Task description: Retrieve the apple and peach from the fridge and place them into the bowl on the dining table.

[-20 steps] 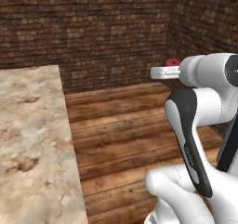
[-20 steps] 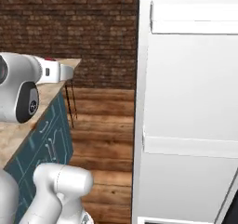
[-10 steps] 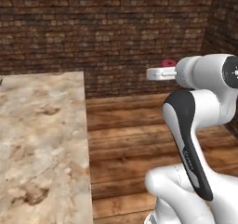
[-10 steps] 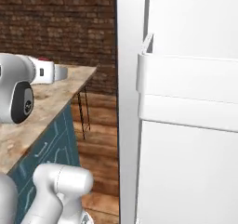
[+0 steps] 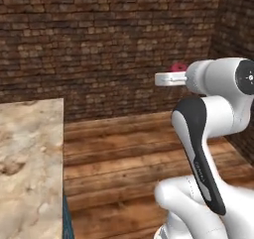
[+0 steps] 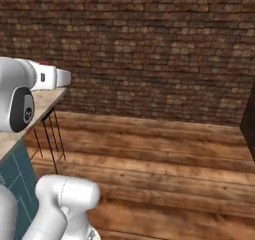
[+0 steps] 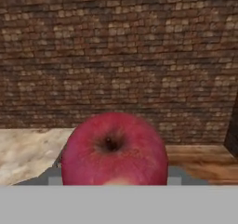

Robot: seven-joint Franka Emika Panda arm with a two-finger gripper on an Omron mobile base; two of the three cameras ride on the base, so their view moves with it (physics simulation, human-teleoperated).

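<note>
The apple [image 7: 114, 149] sits in the claw [image 7: 114, 179], dining table [image 5: 30, 158] to its left.

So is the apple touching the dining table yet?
Apart. The hand view shows the apple held up in the jaws, with the dining table lying beyond and lower left.

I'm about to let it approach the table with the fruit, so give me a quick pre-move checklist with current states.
1. Apple sits in the gripper: ok, it fills the hand view between the fingers.
2. Dining table in sight: ok, its marble top shows at the left of the left base view.
3. Bowl located: cannot tell.
4. Floor ahead of the base free: ok, bare wood planks up to the brick wall.
5. Apple centred in the grip: ok, the fingertips show on both sides of the fruit.
</note>
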